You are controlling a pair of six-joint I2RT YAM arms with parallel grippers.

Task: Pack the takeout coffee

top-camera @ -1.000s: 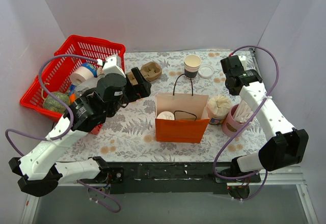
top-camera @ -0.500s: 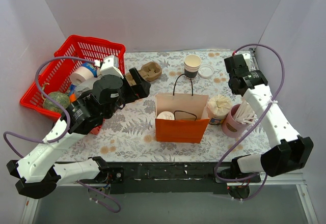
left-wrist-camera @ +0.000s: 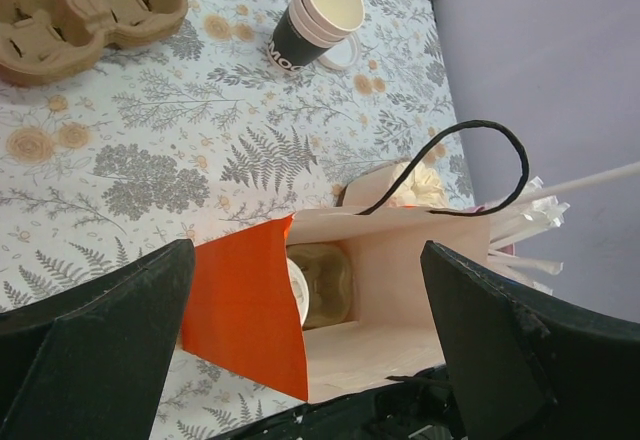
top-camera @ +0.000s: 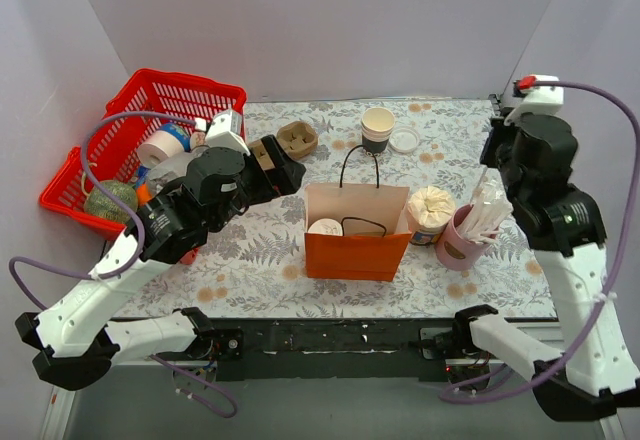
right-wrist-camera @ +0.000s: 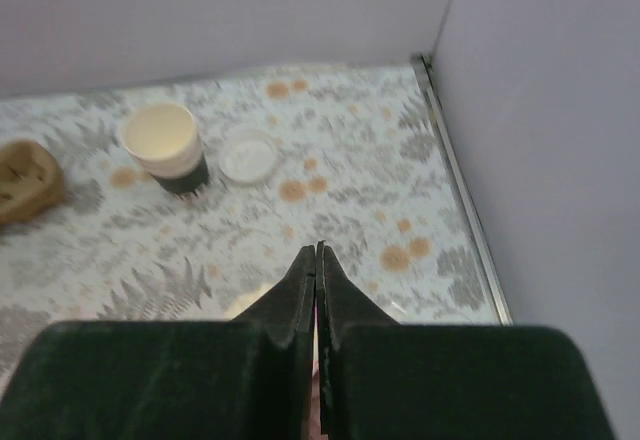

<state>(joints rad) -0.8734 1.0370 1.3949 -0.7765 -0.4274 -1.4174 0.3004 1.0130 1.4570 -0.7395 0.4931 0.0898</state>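
The takeout coffee [top-camera: 324,227] sits inside the orange paper bag [top-camera: 355,255], on its left side, white lid up. The bag stands mid-worktop [top-camera: 250,260]. The left end effector [top-camera: 278,164] hangs just left of the bag w/ fingers spread wide, nothing btwn them. The right end effector [right-wrist-camera: 317,260] is raised over the worktop's right side, fingers pressed together on a thin white straw. Behind the bag: a lidless cup [top-camera: 378,127] w/ a loose lid [top-camera: 405,140] beside it, and a cardboard cup carrier [top-camera: 297,139] to their left.
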